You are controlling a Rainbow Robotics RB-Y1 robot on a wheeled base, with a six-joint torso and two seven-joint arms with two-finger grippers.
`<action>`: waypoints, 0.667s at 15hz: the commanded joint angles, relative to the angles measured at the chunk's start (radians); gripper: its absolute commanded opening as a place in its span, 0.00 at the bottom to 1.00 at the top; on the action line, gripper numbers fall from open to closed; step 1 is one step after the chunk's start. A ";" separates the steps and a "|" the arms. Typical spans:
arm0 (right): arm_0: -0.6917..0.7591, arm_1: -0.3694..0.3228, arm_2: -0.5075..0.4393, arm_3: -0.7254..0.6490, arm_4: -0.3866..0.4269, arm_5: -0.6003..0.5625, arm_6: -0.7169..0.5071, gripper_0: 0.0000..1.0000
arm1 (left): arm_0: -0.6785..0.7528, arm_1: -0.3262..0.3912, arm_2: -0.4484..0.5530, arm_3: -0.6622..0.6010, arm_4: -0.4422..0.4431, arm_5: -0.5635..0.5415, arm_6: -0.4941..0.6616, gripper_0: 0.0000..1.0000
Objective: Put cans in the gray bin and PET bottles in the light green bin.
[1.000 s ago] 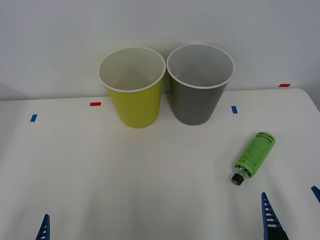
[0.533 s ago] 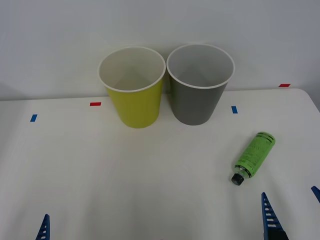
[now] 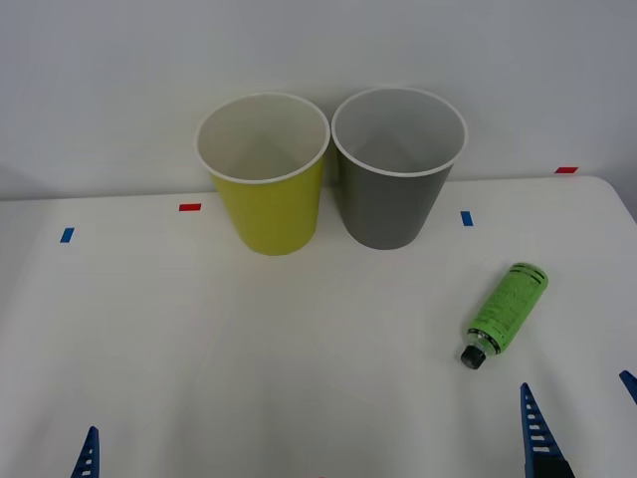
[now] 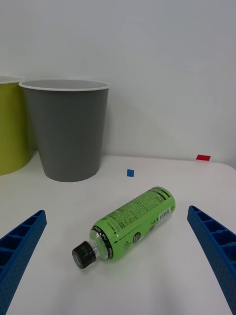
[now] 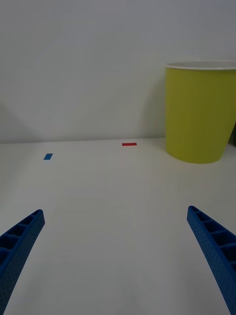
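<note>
The PET bottle (image 3: 506,311) lies on its side on the white table (image 3: 299,349) at the right, its black cap toward me and its green label up. My right gripper (image 3: 575,384) is open just short of it, with the bottle (image 4: 130,226) between and a little beyond the blue fingers (image 4: 19,246). At the back stand the light green bin (image 3: 269,214) and, touching its right side, the gray bin (image 3: 386,209); what shows of their insides is bare. My left gripper (image 5: 118,266) is open well above the table at the near left, facing the bare table and wall left of the light green bin (image 5: 199,113). The cans are out of view.
Small blue tape marks (image 3: 67,235) and red tape marks (image 3: 189,207) lie along the table's back. A white wall rises right behind the bins. The table's right edge (image 3: 622,214) runs close to the bottle.
</note>
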 commanded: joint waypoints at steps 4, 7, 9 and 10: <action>0.000 0.000 0.000 0.000 0.000 0.000 0.000 1.00 | 0.000 0.000 0.000 0.000 0.000 0.000 0.000 1.00; 0.000 0.000 0.000 0.000 0.000 0.000 0.000 1.00 | 0.000 0.000 0.000 0.000 0.000 0.000 0.000 1.00; -0.002 0.011 0.044 0.061 0.005 0.014 0.000 1.00 | 0.000 0.000 0.000 0.000 0.000 0.000 0.000 1.00; 0.008 0.012 0.055 0.058 0.006 -0.003 0.005 1.00 | 0.000 0.000 0.000 0.000 0.000 0.000 0.000 1.00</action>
